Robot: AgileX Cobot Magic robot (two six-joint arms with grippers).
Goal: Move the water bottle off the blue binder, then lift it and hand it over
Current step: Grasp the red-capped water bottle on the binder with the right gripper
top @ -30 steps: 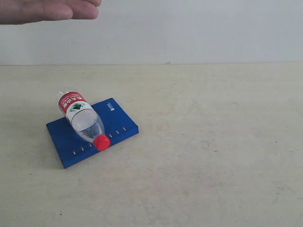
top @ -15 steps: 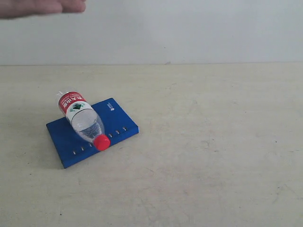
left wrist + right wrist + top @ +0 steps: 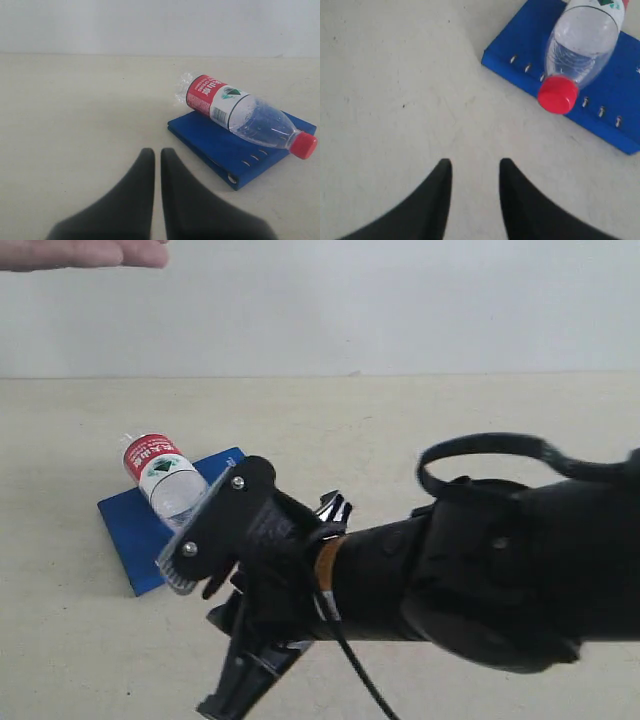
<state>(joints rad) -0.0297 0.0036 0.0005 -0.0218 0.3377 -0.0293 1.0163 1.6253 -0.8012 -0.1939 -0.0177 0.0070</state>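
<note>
A bare hand (image 3: 85,252) lies flat in the air above and behind the binder (image 3: 125,530), at the top edge of the exterior view. The bottle (image 3: 160,475) lies on its side across the binder, touching its cover. Its crumpled base juts past the binder's far edge, and its red cap (image 3: 557,94) sits over the edge with the rivets (image 3: 585,101). To the right of the binder a black arm (image 3: 480,570) reaches in across the table (image 3: 450,420), and its front end covers the binder's near right corner in that view. The left claw (image 3: 157,152) has its two dark fingers drawn almost together, with only a thin slit between them. It grips nothing and touches nothing, and it stands over bare table to one side of the binder, well apart from it. From there the bottle (image 3: 240,112) shows its label side and the binder (image 3: 215,145) a short edge. The right claw (image 3: 474,167) is part open — a plain gap of table shows between its fingertips — and it holds nothing. It hangs over bare table just off the binder's (image 3: 520,45) riveted edge, with the bottle (image 3: 582,45) and its cap ahead of the tips and clear of them.
</note>
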